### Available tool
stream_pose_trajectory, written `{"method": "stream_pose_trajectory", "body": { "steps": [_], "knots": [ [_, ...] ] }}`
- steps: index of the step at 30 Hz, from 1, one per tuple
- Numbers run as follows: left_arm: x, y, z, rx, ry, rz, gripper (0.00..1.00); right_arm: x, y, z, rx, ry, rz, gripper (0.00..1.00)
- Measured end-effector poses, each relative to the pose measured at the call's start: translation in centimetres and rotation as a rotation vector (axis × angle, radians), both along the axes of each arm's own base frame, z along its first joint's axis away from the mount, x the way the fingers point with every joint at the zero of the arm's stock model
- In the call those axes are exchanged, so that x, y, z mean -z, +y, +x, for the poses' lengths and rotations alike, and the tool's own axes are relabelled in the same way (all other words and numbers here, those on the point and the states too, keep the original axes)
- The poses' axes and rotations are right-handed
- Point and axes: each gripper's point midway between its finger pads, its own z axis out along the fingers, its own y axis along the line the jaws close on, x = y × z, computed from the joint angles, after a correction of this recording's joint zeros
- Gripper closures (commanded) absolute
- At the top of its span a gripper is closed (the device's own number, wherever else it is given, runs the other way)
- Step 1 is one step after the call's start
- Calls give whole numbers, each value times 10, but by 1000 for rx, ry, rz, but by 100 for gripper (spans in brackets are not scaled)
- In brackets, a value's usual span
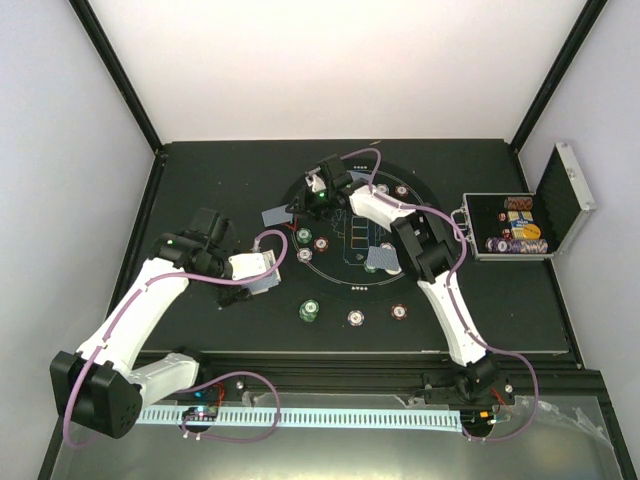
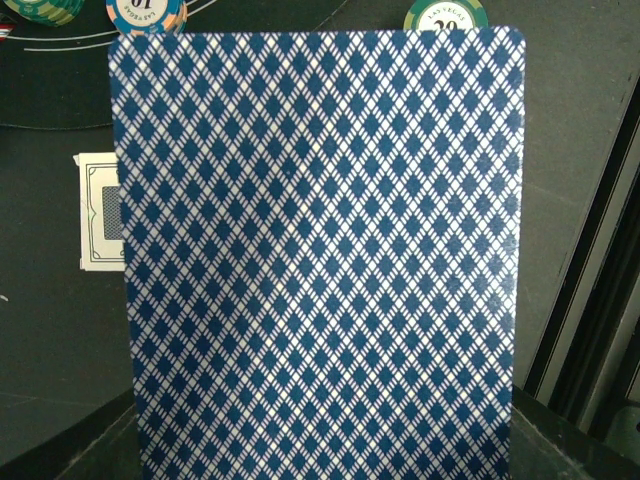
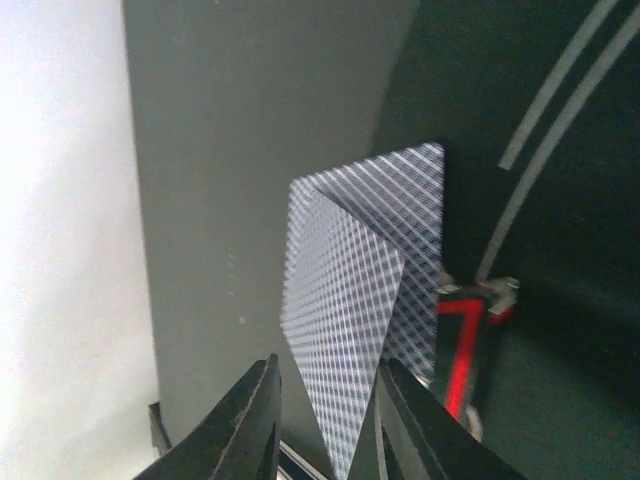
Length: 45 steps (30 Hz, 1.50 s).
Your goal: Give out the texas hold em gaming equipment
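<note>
Two arms reach over the dark table (image 1: 190,190), each at a card. The left gripper (image 1: 270,265), left of centre in the overhead view, has its fingers closed on a blue diamond-backed card (image 2: 320,260); that card is held nearly flat and fills nearly the whole left wrist view, hiding the fingers. Another small white-bordered card (image 2: 98,212) lies on the table at the left edge, partly behind the held one. Along the top edge sit an orange-rimmed chip (image 2: 145,12) and a green chip (image 2: 445,12).

The right gripper (image 1: 318,198) is at the upper left rim of the round black mat (image 1: 335,272). In the right wrist view its fingers (image 3: 250,425) stand apart at the bottom of the frame; the low corner of a near card (image 3: 340,330) dips between them, with a clear gap at the left finger. I cannot tell whether it touches the right finger. A second card (image 3: 405,220) overlaps behind it, and a red triangle marker (image 3: 462,345) sits just right of both.

From overhead, a green chip (image 1: 304,236), a brown-red chip (image 1: 321,243) and a white chip (image 1: 304,255) cluster on the mat's left side; a green stack (image 1: 309,311), a white chip (image 1: 356,317) and a brown-red one (image 1: 399,312) line up below the mat. One more card (image 1: 380,260) lies right of the mat's centre. The open silver case (image 1: 565,190) with chips stands at the right.
</note>
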Motion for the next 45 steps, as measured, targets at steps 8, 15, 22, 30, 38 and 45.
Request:
{"method": "stream_pose_trajectory", "body": {
  "steps": [8, 15, 22, 30, 38, 45],
  "knots": [
    [-1, 0, 0, 0, -3, -2, 99, 11, -36, -22, 11, 35, -117, 64],
    [-1, 0, 0, -5, -2, -5, 98, -39, -63, -51, 16, -41, -113, 50],
    [-2, -2, -1, -7, 1, -15, 98, -78, -75, -114, 4, -100, -23, 35],
    [-2, -3, -1, -8, 5, -22, 99, -101, -37, -207, -131, -118, 98, 33],
    [-2, -4, -1, -9, 8, -30, 98, -111, -1, -252, -213, -106, 181, 33],
    [-2, -4, -1, -9, 8, -31, 98, -91, 19, -258, -232, -63, 185, 34]
  ]
}}
